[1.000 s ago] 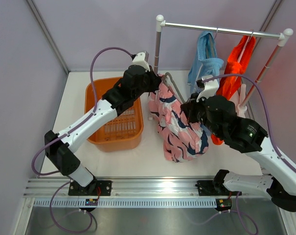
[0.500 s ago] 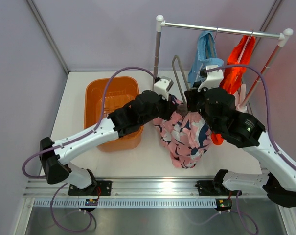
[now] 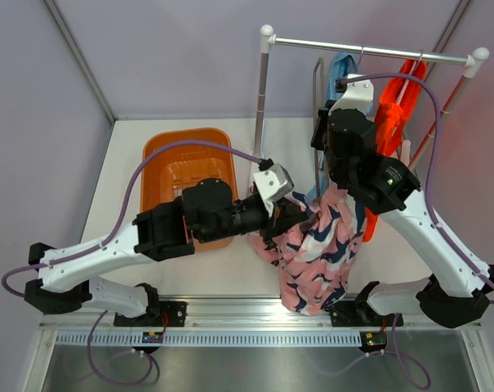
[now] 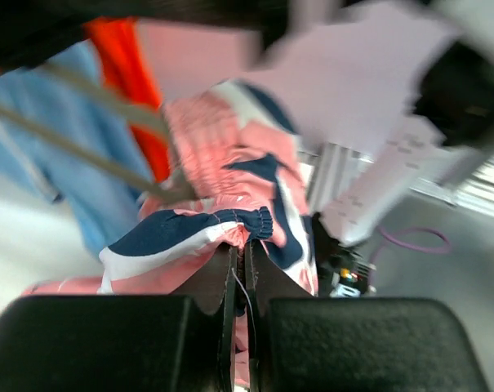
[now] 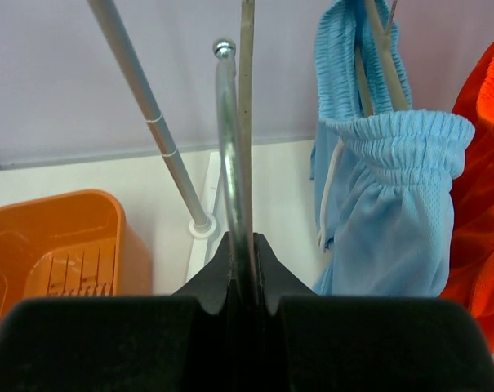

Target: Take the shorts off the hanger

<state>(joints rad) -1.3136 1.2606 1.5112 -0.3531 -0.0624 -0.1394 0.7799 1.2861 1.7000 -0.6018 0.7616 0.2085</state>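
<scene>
L gripper (image 4: 240, 260) is clamping shut on a fold of the pink shorts (image 3: 322, 249), pinching the navy-trimmed edge. In top view it is sitting lowest, w/ fabric bunching against it. Pink shorts are draping down in front of the rig, upper part rising toward the hanger (image 3: 317, 98). A wire of the hanger is running across the waistband in L wrist view, so I'm judging the garment as not yet free. The exact hook-up is hiding behind the R arm (image 3: 393, 188).

Step in hand: stripping pink shorts off hanger, two-arm, approx. midway. Next move is calling for L to be drawing the fabric up and away from the wire while R is holding the hanger steady. Waistband looks elastic, so it may be snagging on the wire.

Container: orange basket (image 3: 158, 159) is sitting left of the rack post (image 3: 263, 106), apart from the shorts. No garment is showing in it, only its ribbed floor. Its near part is lying under the L arm (image 3: 149, 237); can't tell there.

R gripper (image 5: 242, 255) is gripping the hanger's metal shaft, jaws shut on it, holding it upright just below the rail (image 3: 377, 51).

Farthest: blue shorts (image 5: 393, 212) and orange shorts (image 5: 485, 196) are hanging from the rail, neither gripper touching them. 2 more to do after this one.
</scene>
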